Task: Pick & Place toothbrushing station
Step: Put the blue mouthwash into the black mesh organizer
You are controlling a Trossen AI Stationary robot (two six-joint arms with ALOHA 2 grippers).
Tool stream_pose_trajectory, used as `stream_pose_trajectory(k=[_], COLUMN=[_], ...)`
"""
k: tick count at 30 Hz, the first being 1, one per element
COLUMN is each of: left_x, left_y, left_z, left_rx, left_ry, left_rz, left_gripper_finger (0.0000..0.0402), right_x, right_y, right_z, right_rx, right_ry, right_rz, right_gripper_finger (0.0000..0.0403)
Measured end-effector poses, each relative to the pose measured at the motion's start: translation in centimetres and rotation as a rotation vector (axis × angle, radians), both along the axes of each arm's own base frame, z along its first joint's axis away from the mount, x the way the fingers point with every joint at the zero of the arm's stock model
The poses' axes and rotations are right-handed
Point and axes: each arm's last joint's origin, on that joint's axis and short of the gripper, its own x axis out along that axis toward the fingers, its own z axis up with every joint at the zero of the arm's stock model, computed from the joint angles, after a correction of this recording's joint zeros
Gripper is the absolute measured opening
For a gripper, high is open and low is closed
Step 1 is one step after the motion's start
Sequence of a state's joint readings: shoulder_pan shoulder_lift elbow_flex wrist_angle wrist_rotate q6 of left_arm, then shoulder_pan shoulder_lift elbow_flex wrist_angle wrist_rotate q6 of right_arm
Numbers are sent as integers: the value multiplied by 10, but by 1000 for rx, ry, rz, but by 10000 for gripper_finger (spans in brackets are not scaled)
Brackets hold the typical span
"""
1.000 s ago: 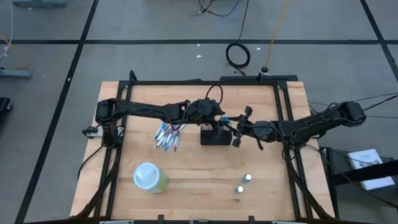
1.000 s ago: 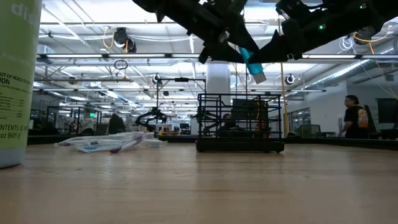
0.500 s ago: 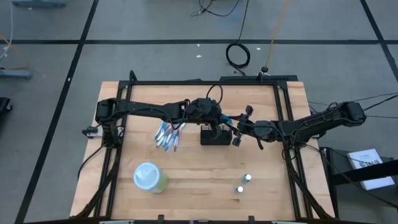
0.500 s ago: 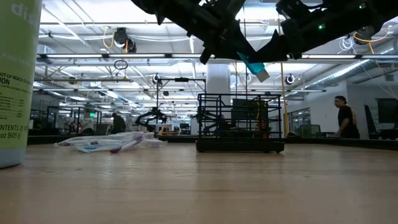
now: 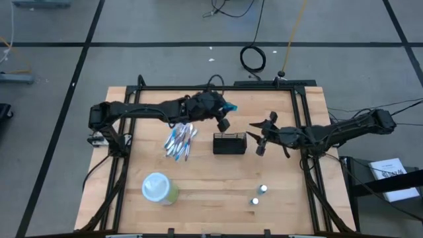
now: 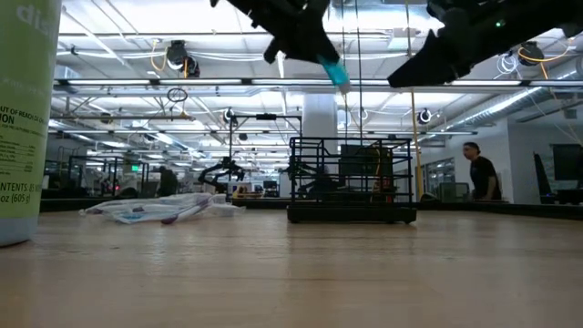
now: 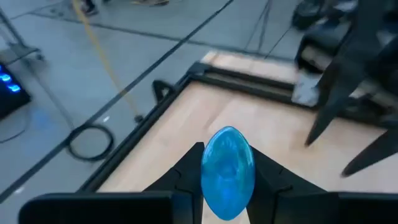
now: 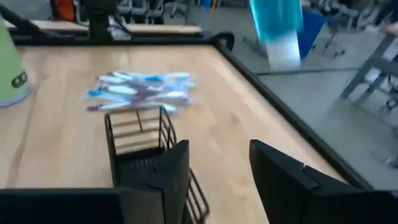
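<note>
The black wire-mesh caddy [image 5: 229, 143] stands on its base at the table's middle; it also shows in the low view [image 6: 351, 180] and the right wrist view [image 8: 140, 146]. My left gripper [image 5: 225, 114] is above the table, on the far-left side of the caddy, shut on a blue tube [image 5: 230, 107] with a whitish end [image 8: 283, 53]. My right gripper [image 5: 262, 135] hangs open and empty just right of the caddy, its fingers [image 8: 177, 165] pointing at it. My left gripper pinches the blue tube [image 7: 228, 171] between its two fingers, one on each flat side. The tube sticks out past the fingertips toward the table's right and slants down [image 6: 335, 71]. It is lifted clear, above the caddy's height.
A heap of toothbrushes [image 5: 180, 142] lies left of the caddy. A pale-green lidded canister stands near the front left. Two small capped things [image 5: 259, 194] stand at the front right. A black metal frame [image 5: 301, 119] borders the table. A person [image 6: 476, 171] walks in the room behind.
My left gripper has risen and gone from over the caddy toward the table's far-left, carrying the blue tube away from my right gripper. My right gripper has drawn back a little toward the table's right edge.
</note>
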State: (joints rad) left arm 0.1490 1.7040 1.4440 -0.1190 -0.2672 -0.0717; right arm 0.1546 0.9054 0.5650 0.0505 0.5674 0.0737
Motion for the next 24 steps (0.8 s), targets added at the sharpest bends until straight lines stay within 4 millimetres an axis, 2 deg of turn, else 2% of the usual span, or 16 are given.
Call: stream_pose_trajectory(k=[2, 4, 6, 10, 15, 18, 20, 24], left_x=[-6, -14, -23, -48, -83, -95, -97, -89], left_y=[3, 5, 6, 9, -3, -13, -20, -34], left_z=[6, 4, -7, -43, -70, -80, -87, -102], left_rx=[-3, -19, -51, -95, -68, -45, -36, -27], left_ry=[-74, -168, -284, -546, -847, -930, -924, -862], left_rz=[-26, -71, -120, -186, -272, -309, -322, -361], left_gripper_finger=[78, 78, 78, 78, 78, 78, 78, 78], right_x=[-5, -8, -10, -11, -8, 1, 10, 32], right_y=[-1, -2, -2, -2, -4, -6, -6, -9], right_z=[1, -1, -2, -3, -4, 0, 2, 9], right_rx=[30, 48, 54, 66, 84, 88, 89, 110], right_ry=[0, 25, 39, 44, 23, -47, -109, -271], right_rz=[-18, -30, -35, -42, -58, -67, -55, 127], right_gripper_finger=[167, 169, 168, 165, 165, 165, 166, 167])
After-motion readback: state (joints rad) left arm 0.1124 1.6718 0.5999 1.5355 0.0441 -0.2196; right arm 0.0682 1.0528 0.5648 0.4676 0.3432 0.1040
